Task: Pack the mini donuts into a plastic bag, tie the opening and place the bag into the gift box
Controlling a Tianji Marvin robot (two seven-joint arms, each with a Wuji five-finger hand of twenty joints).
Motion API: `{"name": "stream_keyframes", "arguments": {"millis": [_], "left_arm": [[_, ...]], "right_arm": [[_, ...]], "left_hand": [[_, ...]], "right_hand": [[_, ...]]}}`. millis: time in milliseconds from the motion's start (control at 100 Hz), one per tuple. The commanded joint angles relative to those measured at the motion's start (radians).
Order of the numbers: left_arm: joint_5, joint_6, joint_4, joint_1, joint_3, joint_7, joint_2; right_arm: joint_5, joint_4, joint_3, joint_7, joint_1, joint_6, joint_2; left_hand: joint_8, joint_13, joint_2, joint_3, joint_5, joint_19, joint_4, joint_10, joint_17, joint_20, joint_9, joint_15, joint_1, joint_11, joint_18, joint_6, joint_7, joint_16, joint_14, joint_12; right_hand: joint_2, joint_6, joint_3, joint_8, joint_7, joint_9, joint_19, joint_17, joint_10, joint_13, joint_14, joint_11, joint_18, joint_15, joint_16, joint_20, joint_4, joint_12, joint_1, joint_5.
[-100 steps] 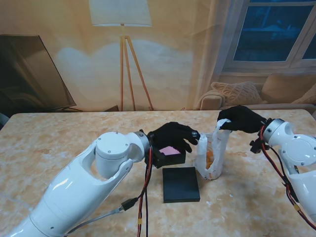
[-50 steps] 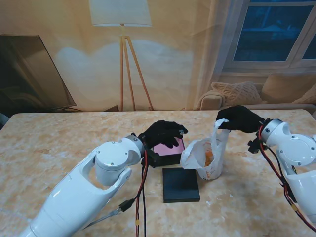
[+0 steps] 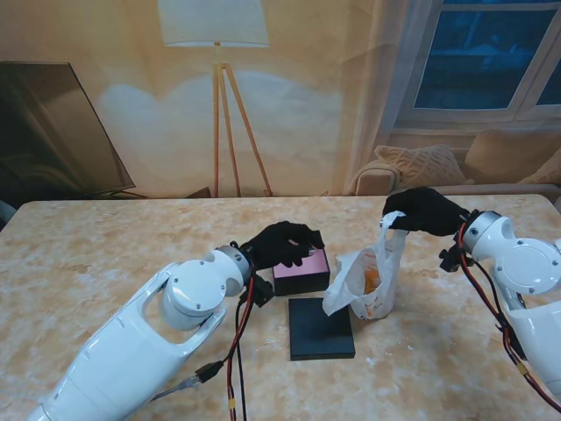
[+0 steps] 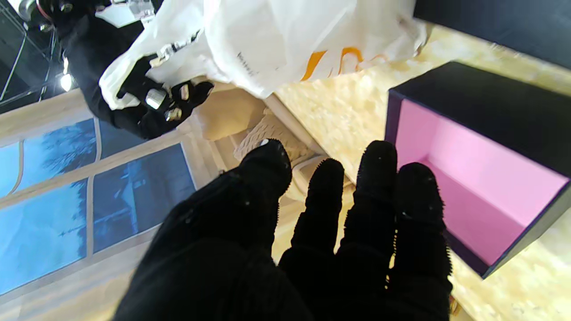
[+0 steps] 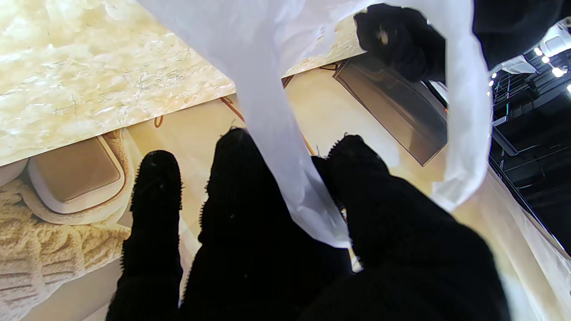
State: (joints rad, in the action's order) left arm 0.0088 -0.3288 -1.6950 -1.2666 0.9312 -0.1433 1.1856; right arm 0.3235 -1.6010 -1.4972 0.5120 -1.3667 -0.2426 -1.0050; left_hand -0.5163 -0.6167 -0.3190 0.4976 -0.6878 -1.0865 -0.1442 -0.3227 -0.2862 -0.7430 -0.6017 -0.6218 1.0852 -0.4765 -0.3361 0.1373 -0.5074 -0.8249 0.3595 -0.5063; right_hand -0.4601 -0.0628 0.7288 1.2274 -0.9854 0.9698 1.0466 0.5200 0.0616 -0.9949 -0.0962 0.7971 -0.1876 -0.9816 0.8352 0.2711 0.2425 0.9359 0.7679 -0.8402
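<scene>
The plastic bag (image 3: 370, 282) stands upright on the table (image 3: 105, 254), right of centre, its long axis running up from a donut-filled base to a stretched handle at the top. Orange shapes, presumably the mini donuts (image 3: 372, 282), show through its lower part. The mouth is untied: one flap sags open toward the left, pointing at the gift box (image 3: 301, 271). The right hand (image 3: 425, 210) is closed around the upper handle, a strip of white film pinched between thumb and fingers in the right wrist view, holding the bag up by that side. The left hand (image 3: 282, 243) hovers over the far side of the gift box, fingers extended and close together, holding nothing. The loose flap lies to the right of this hand, just past the box, so the left hand is the nearer one for catching that free side. The gift box sits open just left of the bag, pink inside, with its black lid (image 3: 321, 327) flat on the table nearer to me. Tying appears to be the step ahead.
</scene>
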Motion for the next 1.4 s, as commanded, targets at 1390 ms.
{"name": "stream_keyframes", "arguments": {"millis": [1390], "left_arm": [[-0.243,0.196,0.186,0.157,-0.158,-0.231,-0.006]], "right_arm": [[-0.024,0.006,0.023,0.023,0.008,0.012,-0.007]], "left_hand": [[0.164,-0.124,-0.406,0.361,-0.128,-0.088,-0.121,0.213,-0.038,-0.149,-0.192,-0.571,-0.042,-0.474,0.043,-0.24,-0.091,-0.58,-0.184,-0.811]], "right_hand": [[-0.023,-0.455,0.368,0.118,-0.374,0.01,0.028,-0.009,0.113,0.002,-0.028,0.048,-0.006,-0.021,0.022,-0.004,-0.056,0.015,0.297,-0.121]]}}
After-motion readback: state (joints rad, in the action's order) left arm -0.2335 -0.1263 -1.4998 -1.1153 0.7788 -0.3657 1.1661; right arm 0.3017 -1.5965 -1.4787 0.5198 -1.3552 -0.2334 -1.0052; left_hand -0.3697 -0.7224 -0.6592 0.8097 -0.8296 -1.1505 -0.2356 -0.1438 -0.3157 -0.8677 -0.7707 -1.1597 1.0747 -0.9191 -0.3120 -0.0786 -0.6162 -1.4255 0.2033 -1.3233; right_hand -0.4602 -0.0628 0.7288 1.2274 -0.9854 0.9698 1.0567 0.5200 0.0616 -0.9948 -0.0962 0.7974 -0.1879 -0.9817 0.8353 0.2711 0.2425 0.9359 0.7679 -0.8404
